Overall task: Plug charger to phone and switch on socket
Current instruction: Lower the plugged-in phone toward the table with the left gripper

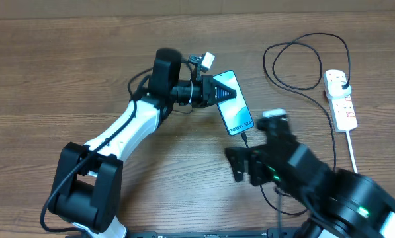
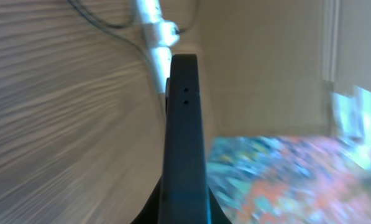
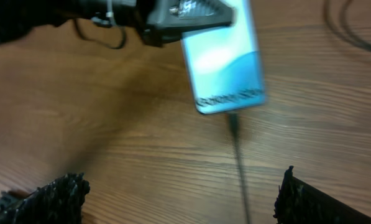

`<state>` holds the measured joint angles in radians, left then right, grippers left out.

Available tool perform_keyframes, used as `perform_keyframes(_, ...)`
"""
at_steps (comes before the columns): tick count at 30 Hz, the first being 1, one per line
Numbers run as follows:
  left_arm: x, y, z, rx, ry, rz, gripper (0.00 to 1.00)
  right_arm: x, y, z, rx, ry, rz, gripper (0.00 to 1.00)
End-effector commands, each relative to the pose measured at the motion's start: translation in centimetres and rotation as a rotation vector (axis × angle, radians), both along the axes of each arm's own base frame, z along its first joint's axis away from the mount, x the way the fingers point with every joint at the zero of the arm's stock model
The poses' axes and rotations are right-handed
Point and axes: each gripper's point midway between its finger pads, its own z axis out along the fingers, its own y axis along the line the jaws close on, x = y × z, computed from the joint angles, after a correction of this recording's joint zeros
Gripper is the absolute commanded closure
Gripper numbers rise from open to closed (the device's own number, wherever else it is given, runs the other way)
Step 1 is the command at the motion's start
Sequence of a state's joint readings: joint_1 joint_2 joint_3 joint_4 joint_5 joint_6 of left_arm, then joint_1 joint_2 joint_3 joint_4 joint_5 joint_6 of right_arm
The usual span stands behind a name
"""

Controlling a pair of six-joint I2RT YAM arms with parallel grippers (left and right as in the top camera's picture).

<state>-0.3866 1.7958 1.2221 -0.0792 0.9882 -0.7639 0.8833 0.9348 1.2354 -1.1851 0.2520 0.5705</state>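
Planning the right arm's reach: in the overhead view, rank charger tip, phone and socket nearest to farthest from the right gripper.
1. charger tip, just ahead of the right gripper.
2. phone, beyond it, centre.
3. socket, far right side.

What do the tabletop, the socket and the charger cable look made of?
Tabletop: wood or wood-look laminate, matte, with visible grain lines. Socket: white hard plastic, smooth moulded body. Charger cable: black rubbery or plastic sheath, thin, lying in loose curves, so probably flexible.
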Motion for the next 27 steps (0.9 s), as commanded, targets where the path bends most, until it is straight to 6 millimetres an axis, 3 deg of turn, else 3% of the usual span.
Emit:
perform_keyframes(1, 3.0, 1.6, 0.2, 0.186, -0.202, 0.069, 0.96, -0.1, -2.4, 2.2, 0.056, -0.069, -0.098, 0.0)
perform_keyframes(6, 2.6, 4.0, -0.5, 0.25, -0.113, 0.054, 0.96, -0.9, -3.3, 2.6, 0.077, -0.078, -0.103, 0.0)
perform_keyframes(12, 3.2, 6.1, -0.7, 0.019, -0.009, -0.036, 0.96, -1.3, -3.3, 2.0, 0.098, -0.029, -0.126, 0.0)
perform_keyframes(15, 4.1, 6.7, -2.5, -0.021, 0.026, -0.041, 0.96, -1.7, -2.9, 1.9, 0.122, -0.002, -0.116, 0.0)
perform_keyframes(20, 5.2, 6.0, -6.4, 0.023, 0.068, -0.034, 0.96, -3.2, -1.4, 1.5, 0.184, 0.087, -0.052, 0.0)
perform_keyframes(27, 4.8, 2.3, -10.6, 0.014, 0.137, -0.129, 0.96, -4.7, -0.7, 0.8, 0.197, 0.165, 0.009, 0.0)
